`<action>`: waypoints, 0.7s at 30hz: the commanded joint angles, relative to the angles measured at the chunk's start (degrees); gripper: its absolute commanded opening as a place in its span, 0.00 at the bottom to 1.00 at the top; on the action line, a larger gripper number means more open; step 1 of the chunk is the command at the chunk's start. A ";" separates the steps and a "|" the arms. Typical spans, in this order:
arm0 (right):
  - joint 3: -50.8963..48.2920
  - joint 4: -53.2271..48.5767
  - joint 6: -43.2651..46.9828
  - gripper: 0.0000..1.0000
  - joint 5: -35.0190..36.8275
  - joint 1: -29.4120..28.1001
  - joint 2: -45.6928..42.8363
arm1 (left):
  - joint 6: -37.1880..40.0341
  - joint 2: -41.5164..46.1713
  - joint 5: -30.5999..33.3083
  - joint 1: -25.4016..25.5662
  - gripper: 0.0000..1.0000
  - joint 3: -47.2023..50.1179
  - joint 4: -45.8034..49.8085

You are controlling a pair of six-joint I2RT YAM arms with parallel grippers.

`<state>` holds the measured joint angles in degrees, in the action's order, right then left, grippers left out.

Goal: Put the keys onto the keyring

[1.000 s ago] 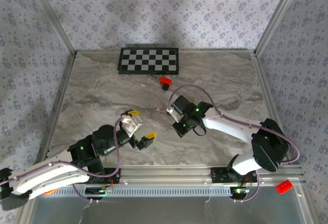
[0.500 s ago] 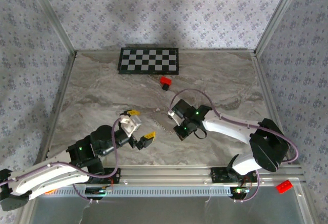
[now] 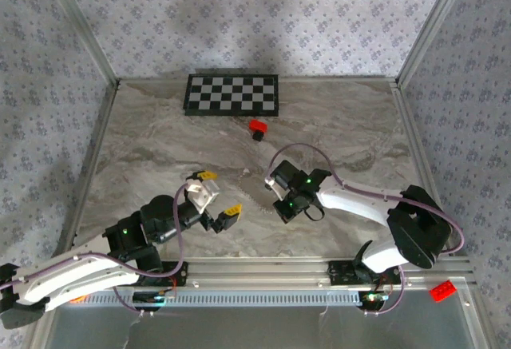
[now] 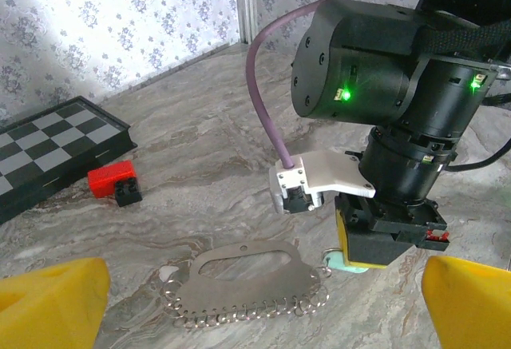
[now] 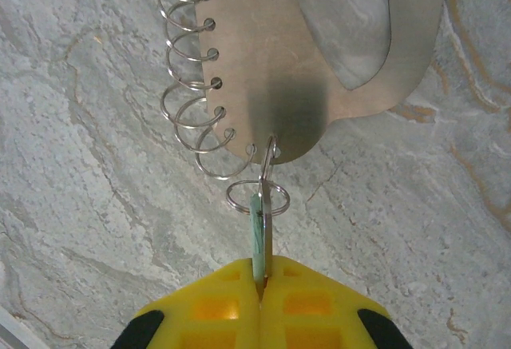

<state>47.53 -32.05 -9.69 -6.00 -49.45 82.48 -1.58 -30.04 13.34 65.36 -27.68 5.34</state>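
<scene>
1. The right hand (image 5: 259, 275) is clenching its yellow fingers on the thin silver key with the mint-green head (image 5: 256, 233), held edge-on.
2. The key's tip is meeting the right end of the silvery, loop-edged metal keyring (image 5: 295, 61), which is lying flat on the marbled surface (image 5: 88, 205).
3. The left hand (image 3: 221, 193) is hovering just left of the keyring, released, fingers wide apart.

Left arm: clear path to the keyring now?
Probably yes: the keyring lies flat just ahead of the open left gripper; the right gripper, shut on the key, crowds only one end.
</scene>
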 commanded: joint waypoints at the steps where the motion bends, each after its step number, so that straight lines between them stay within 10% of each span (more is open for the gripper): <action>1: -0.81 0.52 -1.29 0.00 -0.77 -0.46 -1.36 | 0.27 0.24 0.82 -0.06 0.99 0.19 -1.83; 21: -3.37 0.58 -2.70 0.00 0.64 -0.79 -2.24 | -0.11 0.51 0.92 -0.06 1.00 0.61 -1.83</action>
<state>44.71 -31.03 -11.22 -5.89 -49.91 81.49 -1.61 -30.04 13.37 65.36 -27.35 5.30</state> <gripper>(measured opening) 0.050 0.994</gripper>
